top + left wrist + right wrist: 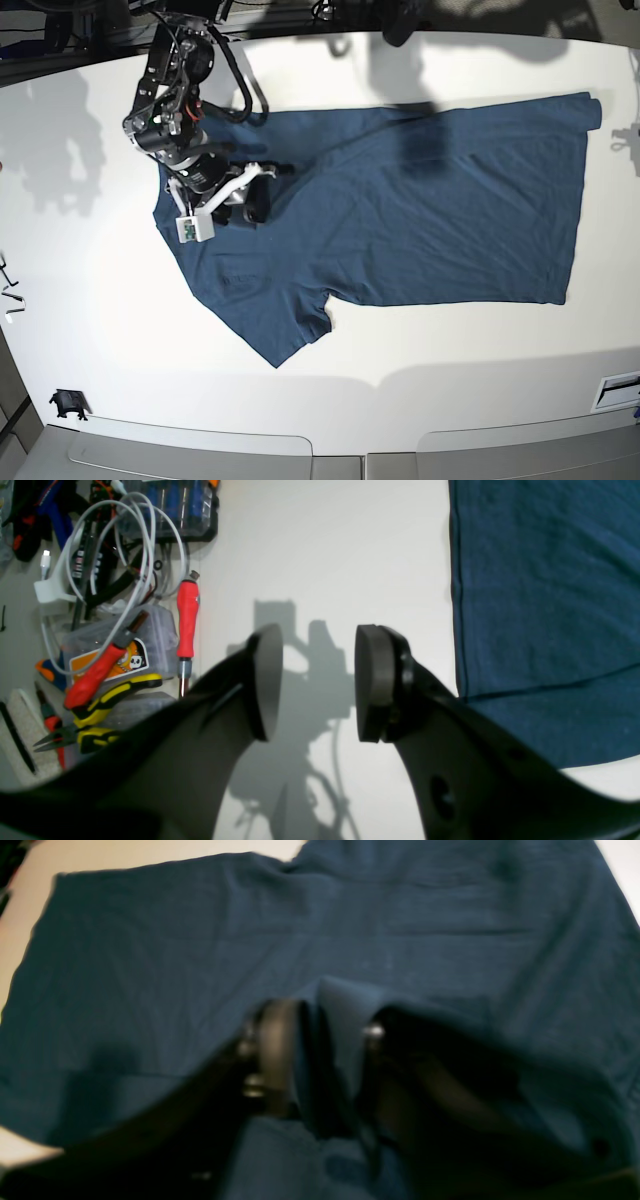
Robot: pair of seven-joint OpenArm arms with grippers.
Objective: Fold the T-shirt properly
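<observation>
The dark navy T-shirt (pixel 450 220) lies spread on the white table (pixel 100 300), with one sleeve pointing to the front left. My right gripper (pixel 262 192) is over the shirt's left part. In the right wrist view the right gripper (pixel 327 1050) is shut on a raised fold of the T-shirt (pixel 150 965), and the cloth stands between the pads. My left gripper (pixel 320 680) is open and empty above bare white table. A hemmed edge of the T-shirt (pixel 545 580) lies just to its right. I cannot make out the left gripper in the base view.
A clutter of tools lies left of the left gripper: a red-handled screwdriver (pixel 187 615), yellow-and-black pliers (pixel 100 715), white cables (pixel 125 545) and plastic boxes. A small black object (pixel 68 403) sits near the table's front left edge.
</observation>
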